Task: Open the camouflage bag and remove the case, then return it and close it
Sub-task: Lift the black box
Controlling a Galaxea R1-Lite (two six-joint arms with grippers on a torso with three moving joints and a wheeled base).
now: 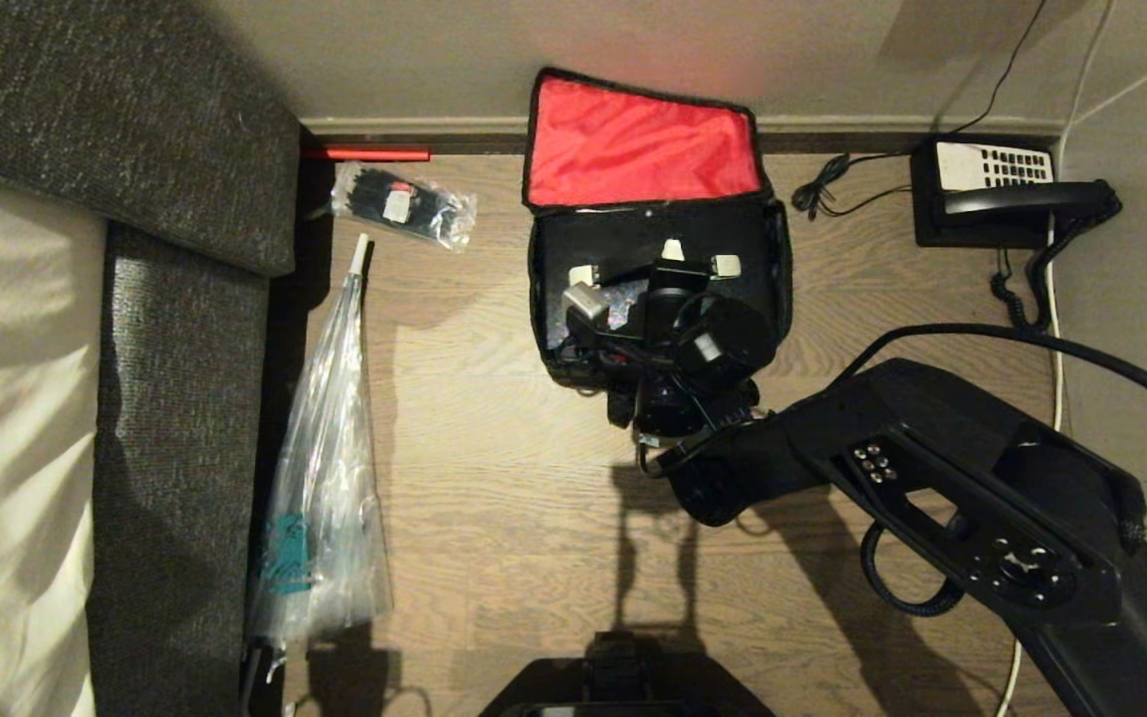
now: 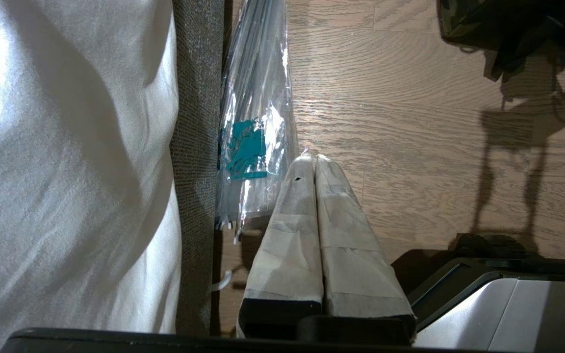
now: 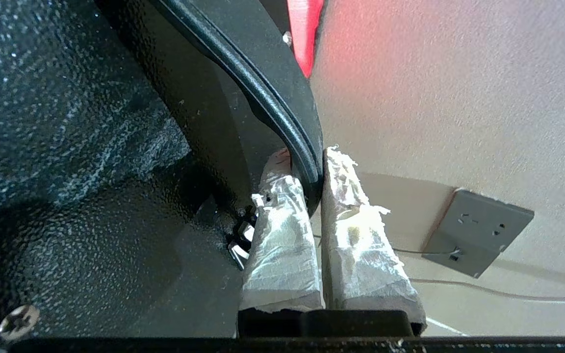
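The camouflage bag stands open on the wooden floor by the wall, its red inner lid leaning back against the wall. The case, black with pale metal latches, lies across the bag's mouth, and a patch of silvery lining shows beside it. My right gripper reaches into the opening from above. In the right wrist view the right gripper is shut on the case's curved black handle, with the textured case alongside. My left gripper is shut and empty, parked beside the bed.
A black desk telephone sits at the far right by the wall. A small clear packet of black ties and a long clear plastic umbrella lie left of the camouflage bag, along the grey upholstered bed edge. A wall socket shows behind.
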